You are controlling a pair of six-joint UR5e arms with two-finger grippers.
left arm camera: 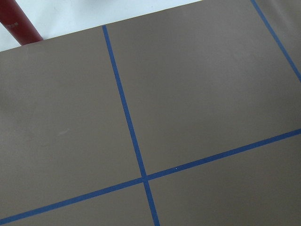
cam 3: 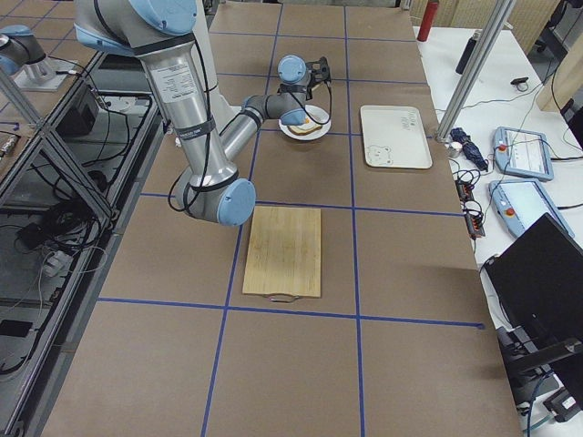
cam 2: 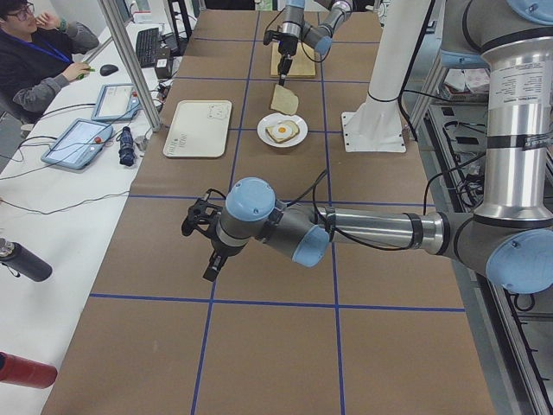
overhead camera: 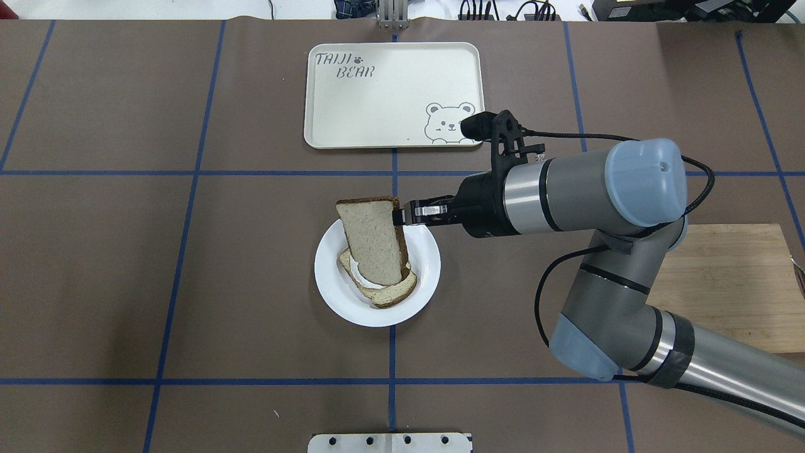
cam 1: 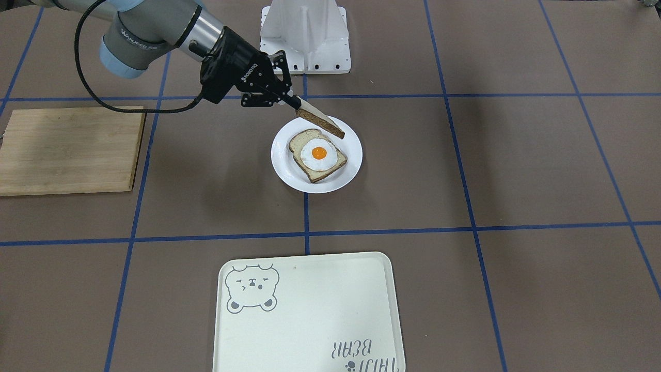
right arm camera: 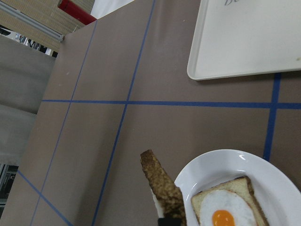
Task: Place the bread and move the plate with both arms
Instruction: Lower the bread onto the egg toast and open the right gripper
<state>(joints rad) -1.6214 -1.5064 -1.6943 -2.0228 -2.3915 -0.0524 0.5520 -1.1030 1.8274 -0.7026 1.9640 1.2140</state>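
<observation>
Hovering over the surface, my left claw is showing too small to tell whether it is apart. My right claw is clamping the bread by its edge, holding it tilted above the plate, seemingly just clear of the egg-topped slice.

Robotics lab indicated: table gridded with blue tape; operator seated by tablets; aluminium post fitted.
</observation>
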